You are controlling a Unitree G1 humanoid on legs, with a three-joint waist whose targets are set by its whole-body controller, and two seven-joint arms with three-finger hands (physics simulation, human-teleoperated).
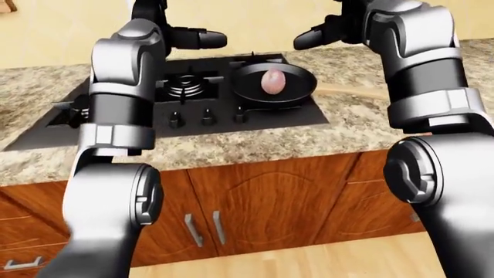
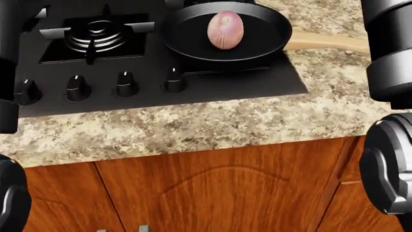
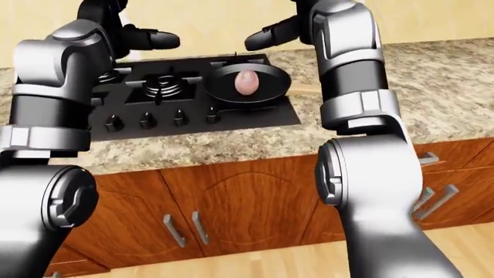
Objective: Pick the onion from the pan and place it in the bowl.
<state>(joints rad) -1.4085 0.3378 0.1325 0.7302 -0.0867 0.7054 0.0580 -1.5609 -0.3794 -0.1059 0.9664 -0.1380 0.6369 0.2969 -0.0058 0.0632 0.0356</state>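
Note:
A pinkish onion (image 2: 225,30) lies in the black pan (image 2: 187,41) on the right burner of the black stove (image 2: 193,92); the pan's wooden handle (image 2: 328,44) points right over the counter. Both arms are raised. In the left-eye view my left hand (image 1: 207,39) hovers above the stove, left of the pan. My right hand (image 1: 308,39) hovers above and right of the pan. Their dark fingers reach toward each other, open and empty, well above the onion. No bowl shows in any view.
A speckled granite counter (image 2: 212,125) carries the stove, with a row of knobs (image 2: 125,83) and a left burner (image 2: 96,38). Wooden cabinet doors (image 1: 270,202) with metal handles (image 1: 202,227) stand below, and drawer handles (image 3: 432,200) at the right.

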